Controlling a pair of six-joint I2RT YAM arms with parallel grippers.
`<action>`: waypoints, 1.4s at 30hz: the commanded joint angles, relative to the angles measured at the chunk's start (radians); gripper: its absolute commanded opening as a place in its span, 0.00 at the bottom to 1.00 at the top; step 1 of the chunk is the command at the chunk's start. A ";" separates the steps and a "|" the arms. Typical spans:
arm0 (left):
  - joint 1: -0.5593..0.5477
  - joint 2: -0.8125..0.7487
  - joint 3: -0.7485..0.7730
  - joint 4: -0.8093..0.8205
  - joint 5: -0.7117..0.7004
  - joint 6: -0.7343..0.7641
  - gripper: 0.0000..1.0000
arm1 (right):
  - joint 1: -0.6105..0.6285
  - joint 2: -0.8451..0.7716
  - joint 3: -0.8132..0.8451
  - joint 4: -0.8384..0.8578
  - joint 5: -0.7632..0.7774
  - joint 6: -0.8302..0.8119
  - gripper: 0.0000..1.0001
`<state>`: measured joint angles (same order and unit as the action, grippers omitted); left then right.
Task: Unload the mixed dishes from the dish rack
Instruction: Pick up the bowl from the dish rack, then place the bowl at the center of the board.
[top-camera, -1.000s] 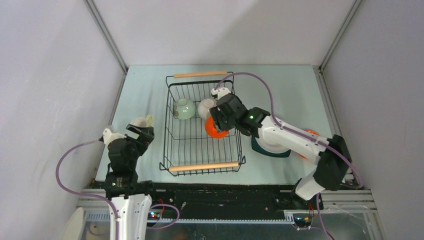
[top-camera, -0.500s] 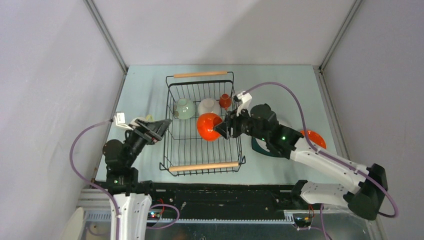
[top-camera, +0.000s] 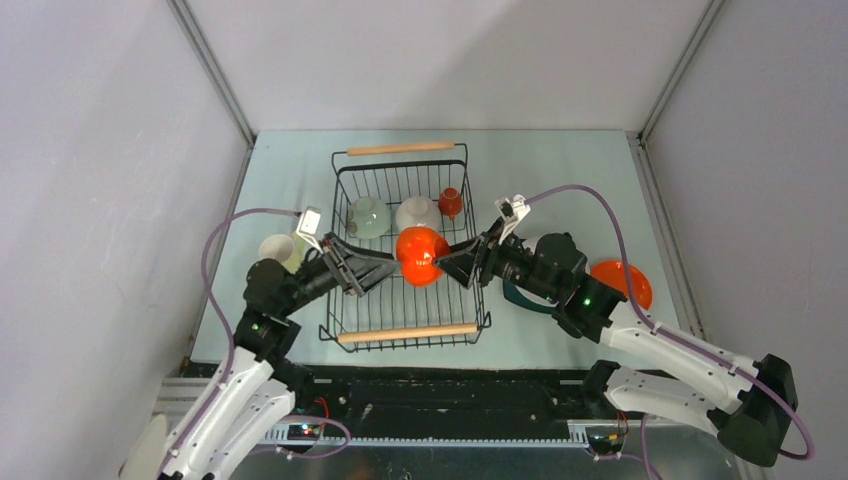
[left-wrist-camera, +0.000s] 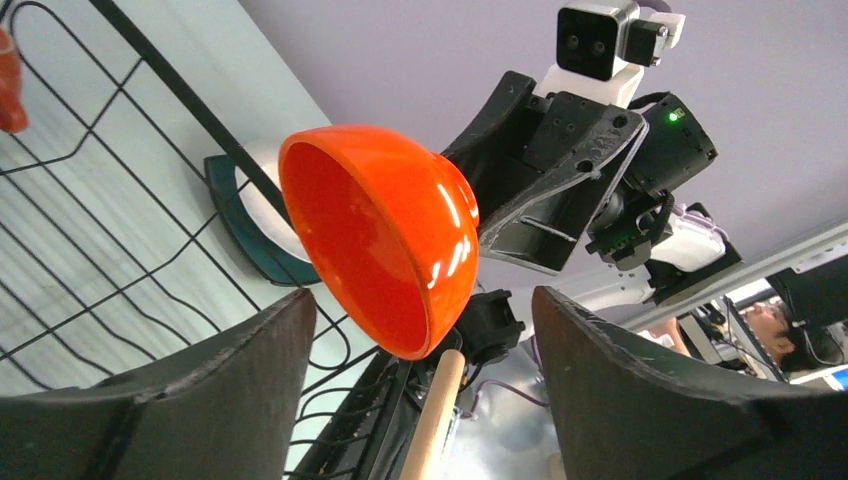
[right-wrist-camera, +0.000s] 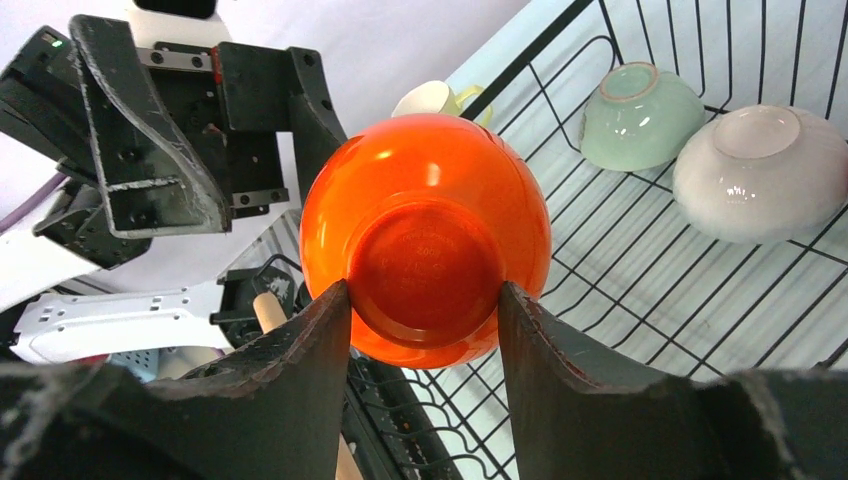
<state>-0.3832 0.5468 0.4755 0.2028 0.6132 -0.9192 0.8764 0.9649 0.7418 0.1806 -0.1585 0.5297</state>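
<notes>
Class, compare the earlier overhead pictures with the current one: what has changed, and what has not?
The right gripper, shut on the orange bowl, lifted it over the dish rack. The left gripper, open, swung from the pale yellow mug rightward to face the bowl. The mug, rack, pale green bowl and white bowl stayed put.

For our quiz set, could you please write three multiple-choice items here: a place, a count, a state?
1. Relative to the dish rack, where is the pale yellow mug? A) inside it B) on the table to its left C) behind it
2. How many dishes rest inside the rack? A) one B) five C) three
3. The orange bowl is: A) gripped by the right end effector B) lying on the table C) resting in the rack
Answers: B, it stands outside the wires; C, pale green bowl, white bowl, small orange cup; A, clamped over the rack.
</notes>
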 joint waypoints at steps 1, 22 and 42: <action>-0.059 0.068 0.011 0.183 0.018 -0.027 0.82 | -0.004 -0.036 -0.017 0.140 -0.001 0.040 0.00; -0.208 0.208 0.094 0.272 -0.036 -0.011 0.00 | -0.007 -0.078 -0.061 0.146 -0.008 0.061 0.49; -0.210 -0.011 0.470 -0.911 -1.204 0.162 0.00 | -0.035 -0.446 -0.116 -0.390 0.491 -0.114 0.99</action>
<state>-0.5892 0.5259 0.8486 -0.3439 -0.1287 -0.7330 0.8471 0.5549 0.6491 -0.1146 0.1936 0.4606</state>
